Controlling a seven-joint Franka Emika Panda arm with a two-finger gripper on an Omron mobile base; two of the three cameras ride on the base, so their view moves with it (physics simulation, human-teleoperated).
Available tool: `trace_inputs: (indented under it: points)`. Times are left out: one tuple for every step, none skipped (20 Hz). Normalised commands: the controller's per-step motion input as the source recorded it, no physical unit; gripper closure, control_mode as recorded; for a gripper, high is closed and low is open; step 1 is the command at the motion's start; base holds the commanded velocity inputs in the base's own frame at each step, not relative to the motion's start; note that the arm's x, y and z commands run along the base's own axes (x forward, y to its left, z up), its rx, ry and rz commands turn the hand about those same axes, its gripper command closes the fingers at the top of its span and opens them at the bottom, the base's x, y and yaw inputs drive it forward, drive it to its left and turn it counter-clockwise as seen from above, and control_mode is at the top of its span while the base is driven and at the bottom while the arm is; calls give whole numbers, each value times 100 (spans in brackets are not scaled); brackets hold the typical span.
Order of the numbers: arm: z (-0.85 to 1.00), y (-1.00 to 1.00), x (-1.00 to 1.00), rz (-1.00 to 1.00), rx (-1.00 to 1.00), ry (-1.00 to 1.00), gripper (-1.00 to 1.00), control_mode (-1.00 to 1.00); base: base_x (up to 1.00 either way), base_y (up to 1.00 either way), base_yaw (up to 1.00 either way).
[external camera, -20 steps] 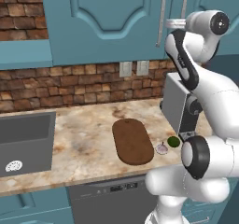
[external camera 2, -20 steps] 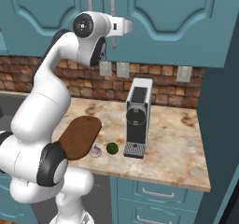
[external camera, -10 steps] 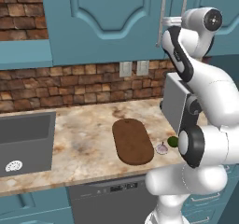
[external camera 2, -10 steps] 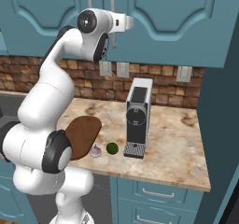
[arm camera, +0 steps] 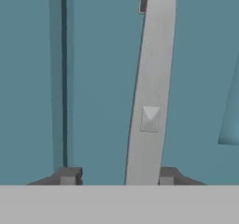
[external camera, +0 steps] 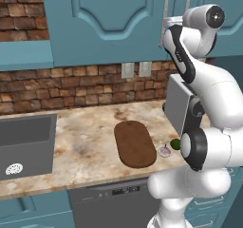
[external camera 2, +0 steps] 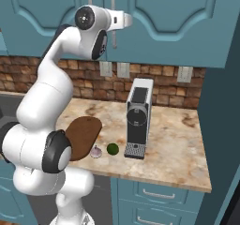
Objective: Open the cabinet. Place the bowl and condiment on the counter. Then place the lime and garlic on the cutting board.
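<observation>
The jaws [arm camera: 114, 176] stand part-closed around the cabinet [arm camera: 100, 78] handle [arm camera: 151, 78] without yet touching it, so pulling now could let the slim bar slip free and leave the door shut.

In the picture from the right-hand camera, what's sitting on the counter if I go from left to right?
cutting board → garlic → lime → coffee machine
</observation>
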Motion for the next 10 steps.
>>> trace_inputs:
  points:
    - [-7,0,0,0,0,2,100,-100,0,0,0]
    - [-13,0,12,0,0,4,100,-100,0,0,0]
    - [-17,-21,19,0,1,1,100,-100,0,0,0]
    - [-19,-55,22,2,4,0,100,-100,0,0,0]
    - [-21,-73,22,5,2,1,100,-100,0,0,0]
    - [-17,-70,22,5,0,1,100,-100,0,0,0]
    - [-10,-40,21,6,2,3,100,-100,0,0,0]
    - [-9,-4,36,4,2,5,100,-100,0,0,0]
    - [-8,0,33,1,0,5,100,-100,0,0,0]
    - [-8,0,28,1,0,5,100,-100,0,0,0]
